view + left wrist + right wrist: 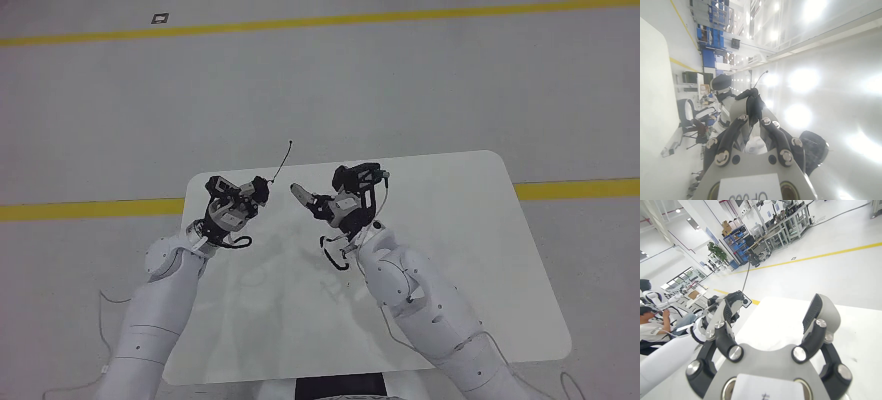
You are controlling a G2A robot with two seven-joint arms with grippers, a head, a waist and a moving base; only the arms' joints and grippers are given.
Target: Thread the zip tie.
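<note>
Zip tie (280, 160): thin and dark, one end pinched in the left gripper (262, 190). The free length runs out toward 1 o'clock, past the far edge of the white table (450, 200), ending in a small head. In the left wrist view the tie (760, 78) rises from between the closed fingers (738, 109).

Right gripper (322, 185): at 3 o'clock of the left gripper, near but apart from it. Its jaws stand wide apart, holding nothing.

Both grippers are above the table's far left part.
</note>
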